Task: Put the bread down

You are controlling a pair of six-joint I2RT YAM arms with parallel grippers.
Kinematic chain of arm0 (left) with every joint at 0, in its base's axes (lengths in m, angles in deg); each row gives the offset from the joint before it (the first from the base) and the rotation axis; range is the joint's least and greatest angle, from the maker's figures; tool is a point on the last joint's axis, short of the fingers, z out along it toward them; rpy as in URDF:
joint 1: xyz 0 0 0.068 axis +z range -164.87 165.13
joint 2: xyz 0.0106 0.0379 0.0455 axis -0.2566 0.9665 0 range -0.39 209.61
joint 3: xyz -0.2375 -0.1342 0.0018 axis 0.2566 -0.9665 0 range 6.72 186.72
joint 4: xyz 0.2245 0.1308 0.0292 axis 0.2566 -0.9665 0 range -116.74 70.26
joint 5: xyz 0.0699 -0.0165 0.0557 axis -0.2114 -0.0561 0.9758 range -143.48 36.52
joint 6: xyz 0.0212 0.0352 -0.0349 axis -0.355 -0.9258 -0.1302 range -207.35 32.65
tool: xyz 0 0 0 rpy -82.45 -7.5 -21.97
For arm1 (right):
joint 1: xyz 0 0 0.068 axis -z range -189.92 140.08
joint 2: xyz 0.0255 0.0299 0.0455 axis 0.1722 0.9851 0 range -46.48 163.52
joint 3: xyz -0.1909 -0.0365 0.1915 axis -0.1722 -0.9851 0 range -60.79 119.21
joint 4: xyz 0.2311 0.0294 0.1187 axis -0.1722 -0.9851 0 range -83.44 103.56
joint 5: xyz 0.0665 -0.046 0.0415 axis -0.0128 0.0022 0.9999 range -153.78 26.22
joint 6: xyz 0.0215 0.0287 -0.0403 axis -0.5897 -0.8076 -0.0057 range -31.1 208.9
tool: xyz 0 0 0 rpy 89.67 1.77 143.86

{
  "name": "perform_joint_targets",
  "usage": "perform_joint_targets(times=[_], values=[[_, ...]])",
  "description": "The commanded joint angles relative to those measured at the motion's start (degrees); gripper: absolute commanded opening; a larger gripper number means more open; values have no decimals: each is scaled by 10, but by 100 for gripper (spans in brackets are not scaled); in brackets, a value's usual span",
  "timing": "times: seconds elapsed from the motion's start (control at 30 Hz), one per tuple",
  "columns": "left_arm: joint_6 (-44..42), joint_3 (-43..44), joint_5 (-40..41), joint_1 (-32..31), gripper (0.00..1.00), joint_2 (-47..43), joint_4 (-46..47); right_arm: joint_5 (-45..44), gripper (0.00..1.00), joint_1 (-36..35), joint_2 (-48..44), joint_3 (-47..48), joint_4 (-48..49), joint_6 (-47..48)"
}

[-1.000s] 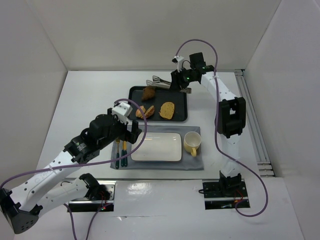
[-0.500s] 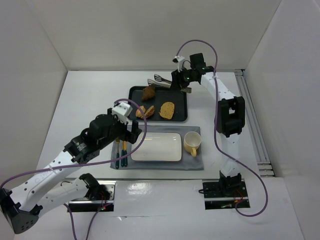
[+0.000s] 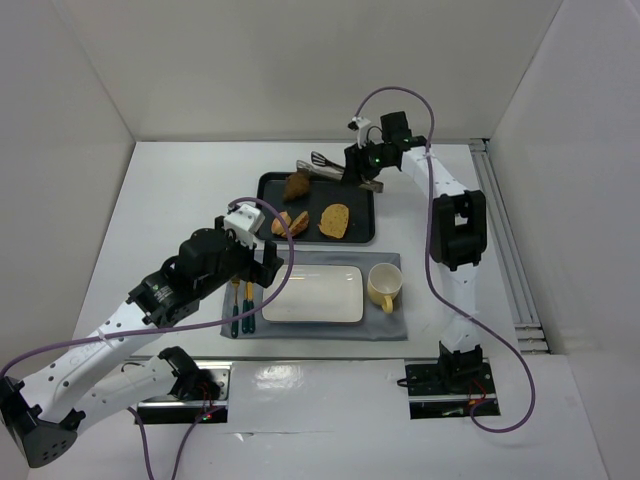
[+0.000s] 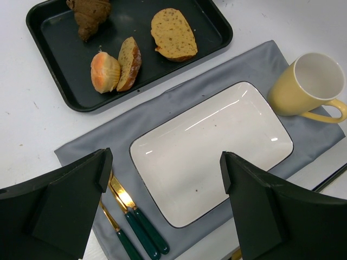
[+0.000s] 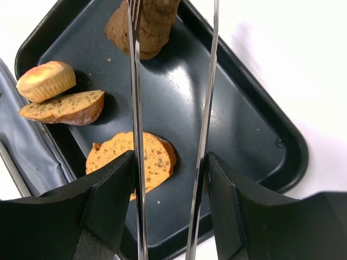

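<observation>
A black tray holds a round bread slice, a second slice on edge, a muffin and a brown croissant. My right gripper is part open around metal tongs at the tray's far right corner. In the right wrist view the tongs stand open between my right gripper's fingers, above the round slice, tips near the croissant. My left gripper is open and empty over the white plate.
The plate lies on a grey mat with a yellow cup to its right and green-handled cutlery to its left. White walls close the table on three sides.
My right gripper has shifted slightly down with the tongs, their tips still near the tray's far edge. The left arm has not moved.
</observation>
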Motion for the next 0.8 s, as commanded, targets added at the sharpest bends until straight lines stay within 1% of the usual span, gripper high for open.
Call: perform_joint_targets(times=[0.0,0.23,0.63,0.67,0.77], values=[[-8,-2,6,-2,100,-4,24,33,61,3,12,5,17,-11],[-8,-2,6,-2,100,-4,24,82,61,3,27,15,-7,-22],[-8,-2,11,-2,100,-4,24,111,61,3,33,20,-31,-27],[-8,-2,11,-2,100,-4,24,112,56,3,33,20,-31,-27],[-8,-2,11,-2,100,-4,24,117,47,3,33,14,-31,-27]])
